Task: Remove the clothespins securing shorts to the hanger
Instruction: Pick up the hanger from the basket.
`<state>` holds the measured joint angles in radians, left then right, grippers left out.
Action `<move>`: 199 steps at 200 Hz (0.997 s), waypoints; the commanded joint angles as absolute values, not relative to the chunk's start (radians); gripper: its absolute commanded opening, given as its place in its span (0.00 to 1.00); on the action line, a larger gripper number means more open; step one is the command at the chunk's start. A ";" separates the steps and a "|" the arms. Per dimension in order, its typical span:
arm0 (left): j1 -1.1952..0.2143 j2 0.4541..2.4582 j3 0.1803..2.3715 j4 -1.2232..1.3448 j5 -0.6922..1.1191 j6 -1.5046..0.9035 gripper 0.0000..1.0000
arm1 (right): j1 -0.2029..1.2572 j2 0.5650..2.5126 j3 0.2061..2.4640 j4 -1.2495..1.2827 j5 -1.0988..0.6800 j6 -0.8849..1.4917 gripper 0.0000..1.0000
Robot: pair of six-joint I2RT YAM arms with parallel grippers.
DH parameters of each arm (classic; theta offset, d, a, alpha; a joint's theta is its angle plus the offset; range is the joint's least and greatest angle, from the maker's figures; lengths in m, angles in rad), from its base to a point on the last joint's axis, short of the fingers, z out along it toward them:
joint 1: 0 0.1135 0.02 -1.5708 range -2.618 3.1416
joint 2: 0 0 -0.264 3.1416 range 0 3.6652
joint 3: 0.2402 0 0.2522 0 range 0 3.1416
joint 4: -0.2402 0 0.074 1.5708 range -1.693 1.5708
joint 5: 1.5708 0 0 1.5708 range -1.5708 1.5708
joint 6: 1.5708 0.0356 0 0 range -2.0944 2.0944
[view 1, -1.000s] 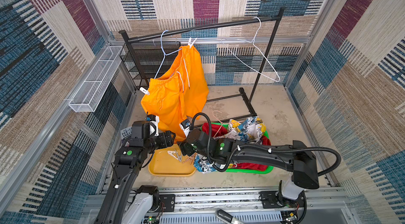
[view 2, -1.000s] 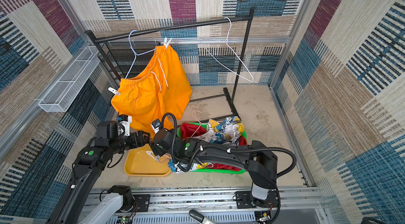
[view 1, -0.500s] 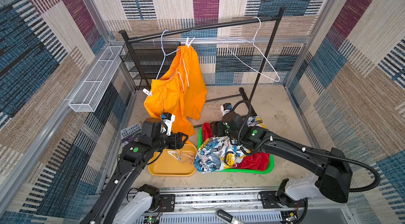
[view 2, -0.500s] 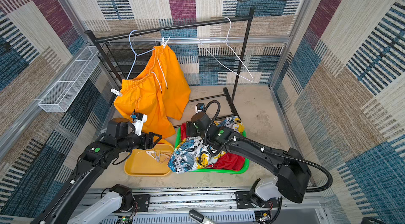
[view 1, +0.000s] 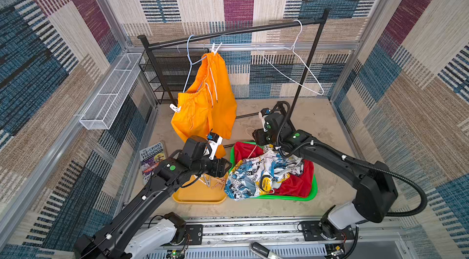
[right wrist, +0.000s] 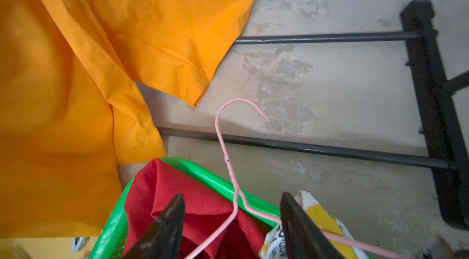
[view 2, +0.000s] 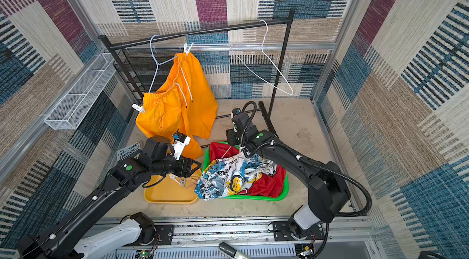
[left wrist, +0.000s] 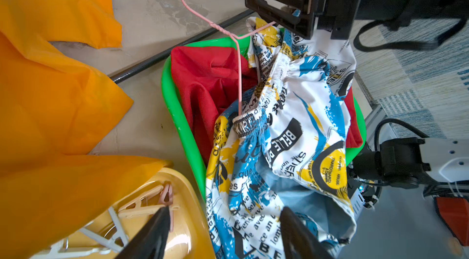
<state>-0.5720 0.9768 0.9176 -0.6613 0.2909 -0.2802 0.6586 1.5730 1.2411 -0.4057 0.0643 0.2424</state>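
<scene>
The yellow tray (view 1: 198,194) is closest to the robot's base. It holds the loose clothespins (left wrist: 149,204), some white and some pale pink, already off. The left gripper (view 1: 223,166) hangs just over that tray, its two fingers apart with nothing between them.

Right beside it is the green tray (view 1: 314,186). It is full of the printed shorts (view 1: 256,174) lying on the red shorts (view 1: 291,184), and a pink hanger (right wrist: 229,166) pokes out of the pile. The right gripper (right wrist: 232,207) is at the far edge of this tray. Its fingers are apart, one on each side of the hanger's thin wire, and they are not pinching it (the wire just runs through the gap).

Farther back, the orange shorts (view 1: 205,103) hang from a pale blue hanger (view 1: 189,67) on the black rail (view 1: 228,32). I think this is where the job is left. A side clothespin (view 1: 175,108) bites the low end of the waistband. The top clothespins (view 1: 215,47) bite the high end (too small to count).

The pegs look light, hard and springy. Squeeze the two tails that stick out and the mouth should let go. The shorts are soft and floppy, and the hanger can swing, so a push could make it all sway away.
</scene>
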 commanded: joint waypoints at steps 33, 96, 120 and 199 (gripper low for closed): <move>-0.583 0.985 0.899 -0.641 0.298 -0.255 0.72 | 0.655 1.701 1.349 -0.472 -0.007 0.027 0.55; -0.586 1.009 0.899 -0.641 0.313 -0.249 0.72 | 0.654 1.796 1.403 -0.526 0.025 -0.048 0.47; -0.587 1.012 0.896 -0.640 0.311 -0.247 0.72 | 0.654 1.827 1.424 -0.550 0.053 -0.061 0.42; -0.587 1.014 0.893 -0.633 0.305 -0.247 0.72 | 0.655 1.855 1.458 -0.560 0.087 -0.067 0.23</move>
<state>-0.5873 1.0130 0.8921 -0.6430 0.2951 -0.2676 0.6525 1.8576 1.4380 -0.5518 0.0727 -0.0574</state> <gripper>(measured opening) 0.720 0.267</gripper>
